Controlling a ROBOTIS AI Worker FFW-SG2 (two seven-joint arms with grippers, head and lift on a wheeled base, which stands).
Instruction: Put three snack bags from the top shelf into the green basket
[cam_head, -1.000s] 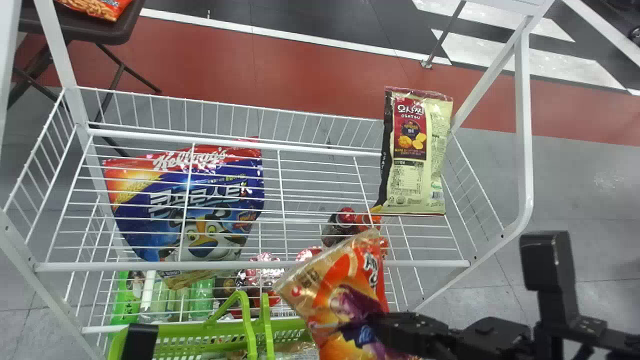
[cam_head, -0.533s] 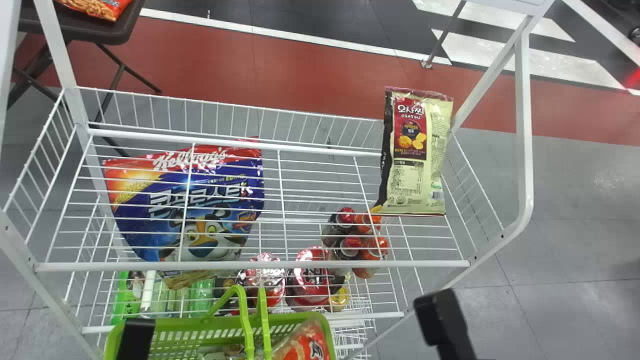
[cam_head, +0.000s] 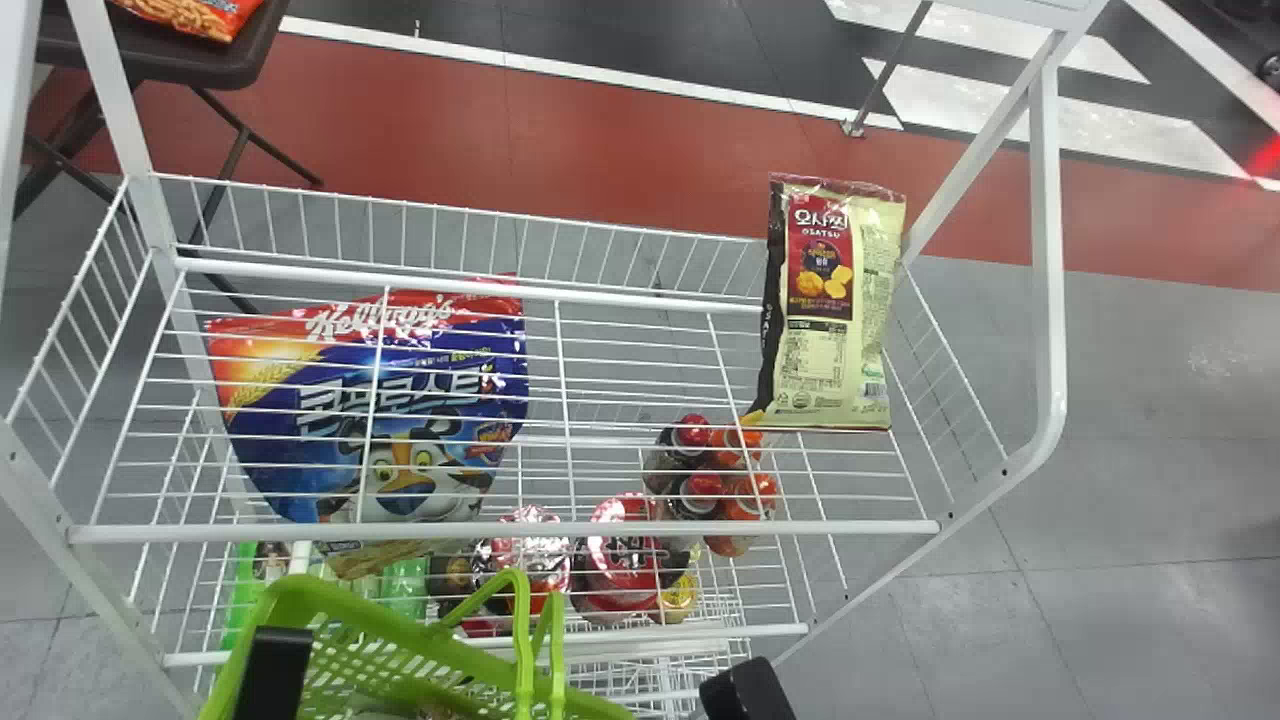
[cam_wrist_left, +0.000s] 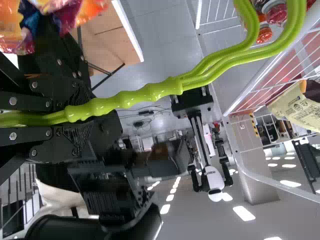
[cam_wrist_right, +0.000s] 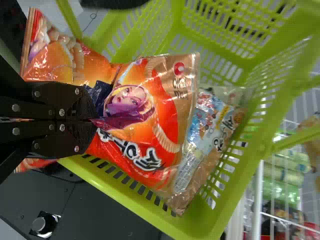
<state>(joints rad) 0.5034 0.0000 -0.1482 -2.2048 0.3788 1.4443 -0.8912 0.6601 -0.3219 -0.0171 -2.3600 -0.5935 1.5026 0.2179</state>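
- Top shelf (cam_head: 500, 531): white wire, where the cream-and-maroon bag has not moved.
- Green basket (cam_head: 345, 605), tilted beside the shelf; half a second ago its rim sat more level.
- Orange-and-red snack bag (cam_wrist_right: 170, 120), in my grip at the basket's mouth, a second ago up over the shelf's front edge. Light, crinkly, slippery film, likely brittle inside; a pinch on gathered film spares the contents.
- Cream-and-maroon snack bag (cam_head: 835, 310), at the shelf's right end. Probably puffy and soft; I'd take its crimped end, not the middle.
- Blue-and-brown snack bag (cam_wrist_right: 210, 125), already inside, partly under the orange one.
- My right gripper (cam_wrist_right: 95, 120): narrow, clamped on the orange bag; its arm has swung inward.
- My left gripper (cam_wrist_left: 95, 111): closed round the slick basket handles (cam_wrist_left: 150, 92).
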